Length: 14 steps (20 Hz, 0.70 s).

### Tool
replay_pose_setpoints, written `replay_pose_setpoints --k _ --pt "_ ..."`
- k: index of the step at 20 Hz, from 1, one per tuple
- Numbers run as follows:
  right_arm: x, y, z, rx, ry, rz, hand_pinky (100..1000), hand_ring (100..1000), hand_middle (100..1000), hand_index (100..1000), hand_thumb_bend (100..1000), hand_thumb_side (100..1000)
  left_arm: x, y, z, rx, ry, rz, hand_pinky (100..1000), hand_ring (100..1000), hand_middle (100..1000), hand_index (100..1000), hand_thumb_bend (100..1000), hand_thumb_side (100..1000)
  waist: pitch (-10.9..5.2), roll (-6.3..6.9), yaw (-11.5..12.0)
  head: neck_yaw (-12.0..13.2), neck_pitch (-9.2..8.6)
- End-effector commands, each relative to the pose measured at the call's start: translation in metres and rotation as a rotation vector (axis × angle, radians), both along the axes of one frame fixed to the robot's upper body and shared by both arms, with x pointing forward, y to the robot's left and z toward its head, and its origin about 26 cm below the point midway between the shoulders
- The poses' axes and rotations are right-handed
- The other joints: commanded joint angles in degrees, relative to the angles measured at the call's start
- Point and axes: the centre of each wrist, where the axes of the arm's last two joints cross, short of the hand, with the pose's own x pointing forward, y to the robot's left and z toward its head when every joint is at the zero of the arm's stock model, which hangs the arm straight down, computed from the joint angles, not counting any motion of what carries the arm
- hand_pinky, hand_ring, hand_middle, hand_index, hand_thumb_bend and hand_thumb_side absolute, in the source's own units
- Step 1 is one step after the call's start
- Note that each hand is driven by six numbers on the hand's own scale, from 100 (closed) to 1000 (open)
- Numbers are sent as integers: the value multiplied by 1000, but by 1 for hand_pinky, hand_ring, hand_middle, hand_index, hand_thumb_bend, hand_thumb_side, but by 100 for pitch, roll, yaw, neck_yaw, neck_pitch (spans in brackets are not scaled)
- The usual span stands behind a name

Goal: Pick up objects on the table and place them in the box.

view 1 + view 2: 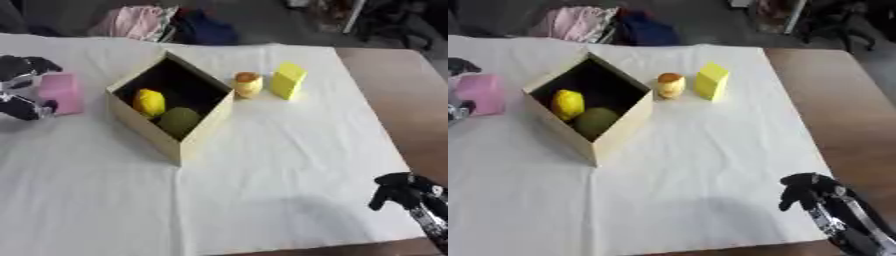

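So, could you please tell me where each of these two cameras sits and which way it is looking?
Left eye view: in the robot's head, looking down at the white-covered table; the left hand is curled round a pink block, the right hand shows at lower right.
Right eye view: beside it in the head, facing the same way; the left hand is mostly cut off.
Both share the box holding a yellow and a green object, plus a yellow block and a small rounded object to the right of it.
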Motion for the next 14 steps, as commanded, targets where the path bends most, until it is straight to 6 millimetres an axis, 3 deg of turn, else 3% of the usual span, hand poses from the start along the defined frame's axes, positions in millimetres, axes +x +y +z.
replay_pose_setpoints --k 1,3,5,8,9,14 --pt "1 -5 7 -14 -20 -7 550 502 514 723 100 642 -1 5 9 1 28 11 868 849 868 965 125 477 6 21 -7 -20 -64" --pt "1 -5 7 -14 -19 -7 550 502 514 723 100 643 -1 4 9 -2 48 10 852 827 846 952 125 453 10 22 -5 -19 -63" --pt "1 -5 7 -14 -19 -7 550 502 514 724 100 644 -1 3 11 -6 48 6 816 767 778 907 156 349 13 24 1 -19 -59" --pt "1 -4 7 -13 -19 -7 550 502 514 724 100 645 -1 1 13 -13 0 -2 771 681 682 844 130 337 16 30 6 -18 -59" --pt "1 -4 7 -13 -19 -7 551 502 514 724 100 644 -1 0 14 -15 -19 -5 736 620 610 798 116 329 15 32 6 -13 -60" --pt "1 -4 8 -12 -21 -7 551 502 514 724 100 643 -3 -4 21 -23 -144 -37 679 547 514 717 100 302 16 50 7 1 -69"
